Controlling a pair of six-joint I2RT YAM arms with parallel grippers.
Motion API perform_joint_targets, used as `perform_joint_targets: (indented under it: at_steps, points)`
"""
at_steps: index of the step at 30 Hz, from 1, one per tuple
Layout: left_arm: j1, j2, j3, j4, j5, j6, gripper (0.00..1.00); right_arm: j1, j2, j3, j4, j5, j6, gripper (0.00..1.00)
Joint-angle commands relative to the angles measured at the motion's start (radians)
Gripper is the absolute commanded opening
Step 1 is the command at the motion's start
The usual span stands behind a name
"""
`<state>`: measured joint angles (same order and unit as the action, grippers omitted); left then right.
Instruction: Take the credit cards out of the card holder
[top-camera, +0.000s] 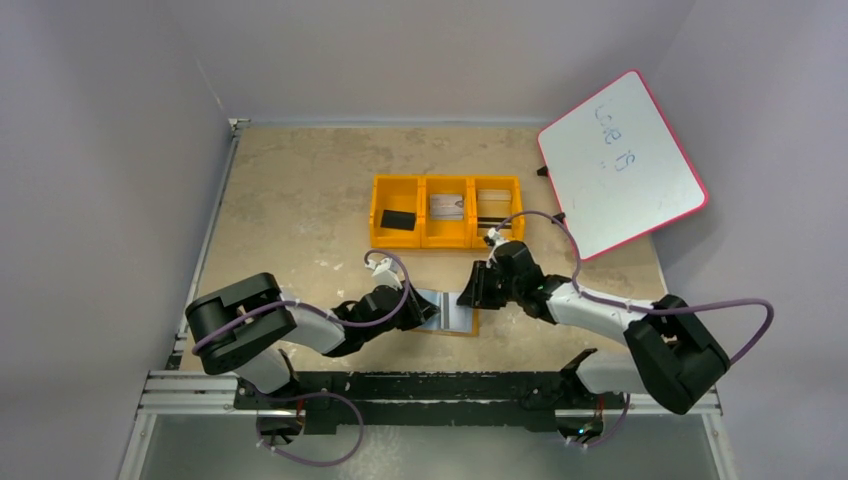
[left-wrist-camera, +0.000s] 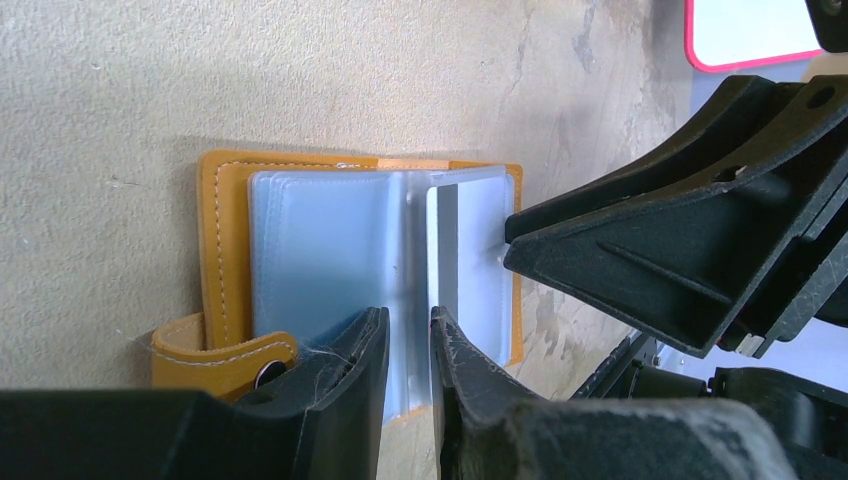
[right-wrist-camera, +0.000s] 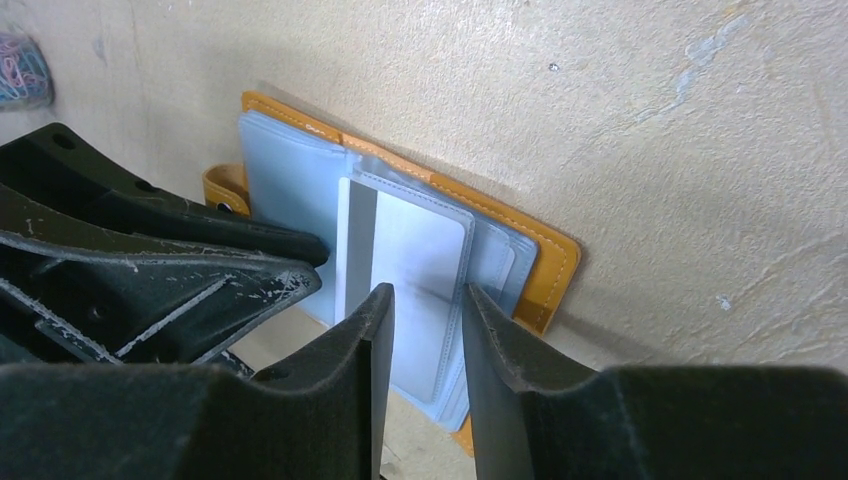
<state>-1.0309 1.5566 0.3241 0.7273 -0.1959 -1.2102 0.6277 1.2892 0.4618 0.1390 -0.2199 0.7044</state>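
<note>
Right gripper (right-wrist-camera: 428, 295) sits slightly open, straddling the sleeved credit card (right-wrist-camera: 410, 250) in the card holder (right-wrist-camera: 545, 265). Card's long axis runs up-frame, straight ahead of it, I think.

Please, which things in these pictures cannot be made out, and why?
- Top view: pockets of the open tan leather card holder, covered by the left gripper and right gripper.
- Left wrist view: whether the left gripper pinches a translucent sleeve; fingertips blurred, too close.
- Top view: handwriting on the pink-edged whiteboard, too small.
- Top view: number of cards in the orange three-compartment plastic tray, too small.
</note>
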Motion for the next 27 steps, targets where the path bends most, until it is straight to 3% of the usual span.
perform_joint_targets:
  at_steps: [1, 7, 13, 16, 21, 27]
  points:
    - [-0.006, 0.008, 0.022, -0.010, -0.005, 0.029, 0.22, 0.002, 0.012, 0.008, -0.014, -0.002, -0.020, 0.33]
    - [-0.005, 0.017, 0.027, -0.007, 0.003, 0.032, 0.22, 0.003, 0.116, -0.011, 0.103, -0.096, -0.023, 0.10]
    - [-0.006, 0.013, 0.021, -0.004, -0.003, 0.026, 0.22, 0.003, 0.151, -0.034, 0.123, -0.077, 0.004, 0.00]
    - [-0.006, 0.003, 0.011, -0.004, -0.012, 0.022, 0.20, 0.003, 0.142, -0.037, 0.101, -0.047, 0.010, 0.00]
    - [-0.006, -0.017, 0.004, -0.004, -0.024, 0.023, 0.00, 0.003, 0.158, -0.035, 0.089, -0.027, 0.009, 0.00]
    - [-0.006, -0.061, -0.024, -0.005, -0.043, 0.024, 0.00, 0.004, 0.157, -0.043, 0.071, -0.013, 0.015, 0.00]
